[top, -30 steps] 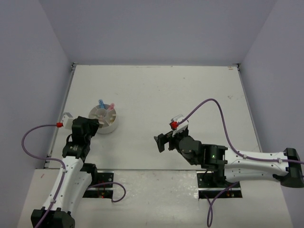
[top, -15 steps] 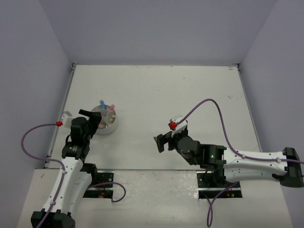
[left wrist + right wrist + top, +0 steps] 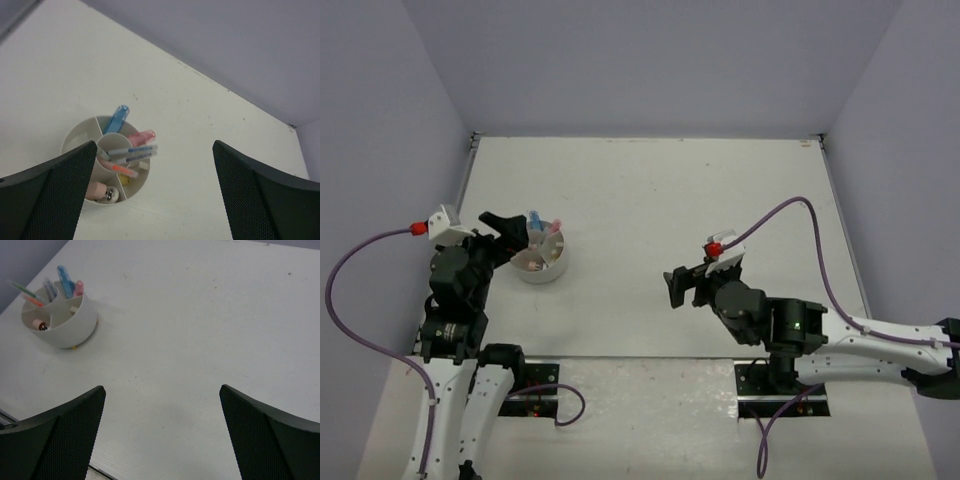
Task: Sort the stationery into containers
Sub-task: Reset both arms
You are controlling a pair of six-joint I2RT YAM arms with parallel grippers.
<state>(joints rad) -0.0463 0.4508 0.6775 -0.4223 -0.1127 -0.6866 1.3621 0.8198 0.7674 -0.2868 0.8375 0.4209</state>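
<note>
The round white container [image 3: 542, 274] stands at the left of the table, split into compartments. In the left wrist view its rim [image 3: 75, 137] rings a blue marker [image 3: 116, 118], a pink marker [image 3: 141, 136], two grey-blue pens [image 3: 131, 150], an orange pen [image 3: 117, 168], a pink piece with a metal end [image 3: 95, 191] and small eraser blocks [image 3: 143, 165]. My left gripper [image 3: 515, 238] hangs open well above and left of the container, holding nothing [image 3: 154, 160]. My right gripper [image 3: 678, 287] stands open over bare table at mid-right [image 3: 162, 390], far from the container [image 3: 70, 330].
The white table top [image 3: 650, 190] is walled by lilac panels at the back and both sides. A purple cable [image 3: 790, 215] loops up from the right wrist. A small yellow speck [image 3: 75, 347] lies at the container's foot.
My left gripper opened wide and drew up and back from over the container. The right arm shifted a little to the right, still open.
</note>
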